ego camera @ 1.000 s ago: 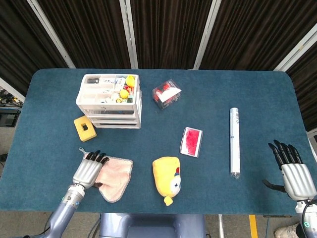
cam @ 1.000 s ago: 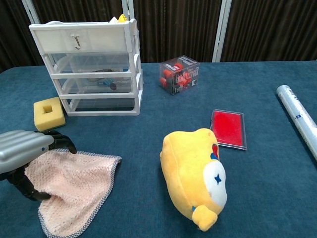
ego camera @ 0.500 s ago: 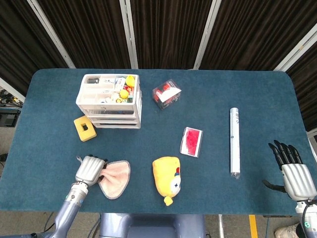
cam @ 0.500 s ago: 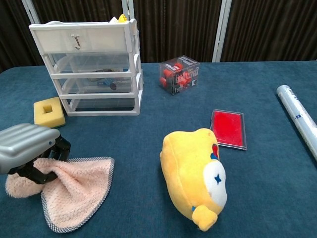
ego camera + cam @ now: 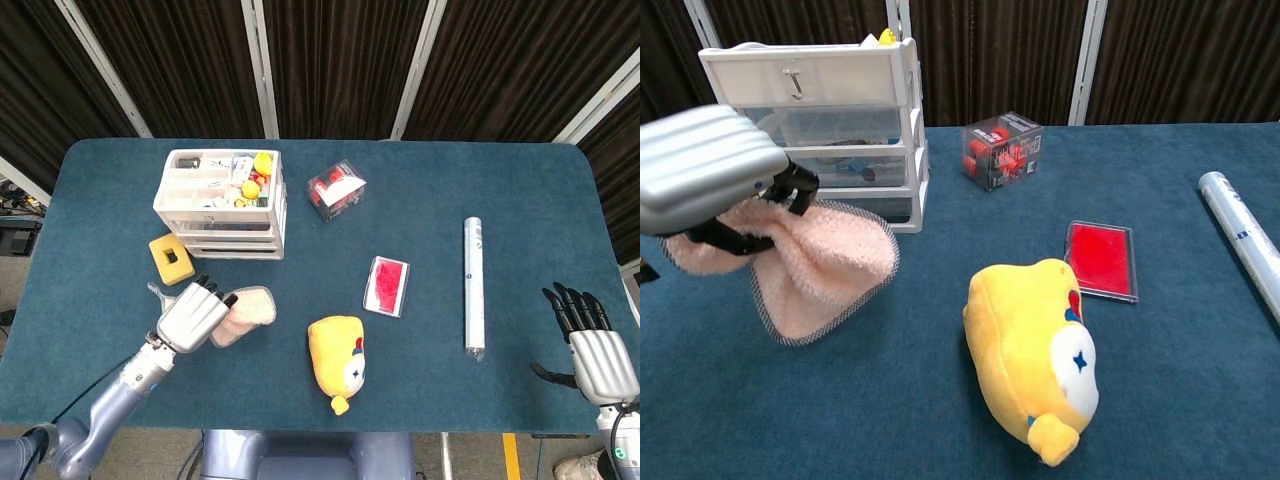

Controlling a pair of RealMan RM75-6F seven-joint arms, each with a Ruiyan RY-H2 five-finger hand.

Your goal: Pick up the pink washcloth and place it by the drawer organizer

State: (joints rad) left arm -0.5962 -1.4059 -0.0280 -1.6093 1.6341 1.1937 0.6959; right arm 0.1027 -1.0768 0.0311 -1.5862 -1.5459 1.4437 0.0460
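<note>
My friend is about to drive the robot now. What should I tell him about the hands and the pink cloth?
Left hand: grips the pink washcloth, lifted off the table; the cloth hangs bunched below the fingers.
Right hand: holds nothing, fingers apart, near the table's right front edge.
Drawer organizer: back left of the table, with a yellow sponge by its front left corner.
Done: washcloth picked up.
Left: carry it to the organizer, probably the bare spot just in front, set it down beside it and let go.
</note>
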